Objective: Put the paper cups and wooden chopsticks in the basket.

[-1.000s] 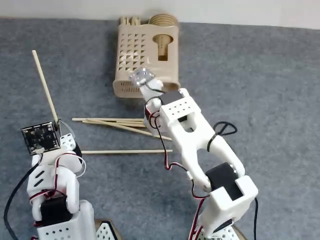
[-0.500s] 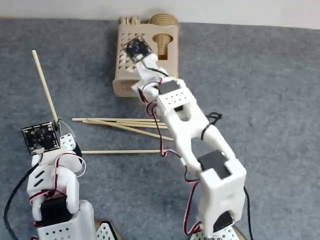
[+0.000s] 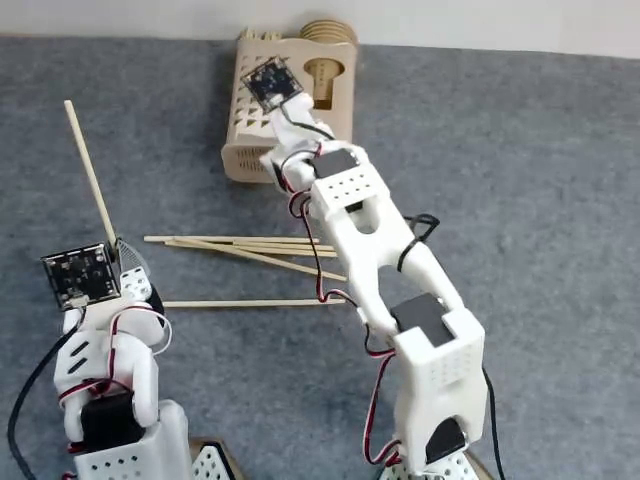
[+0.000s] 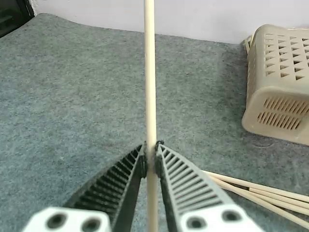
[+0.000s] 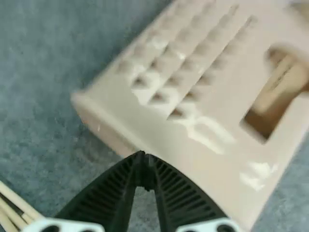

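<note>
the basket (image 3: 245, 140) lies on its side at the far edge of the table (image 3: 520, 200), left of the middle, with the paper cups (image 3: 330, 32) inside at its far end. the right gripper (image 5: 144, 171) hangs above the basket's near wall, its arm stretching there from the near right. nearer than the basket, a bunch of loose chopsticks (image 3: 215, 242) lies crosswise on the table, partly under that arm, and a single chopstick (image 3: 240, 303) lies nearer, apart from the bunch. at the near left, the left gripper (image 4: 150, 159) has the held chopstick (image 3: 88, 170) between its fingers, slanting away to the far left.
</note>
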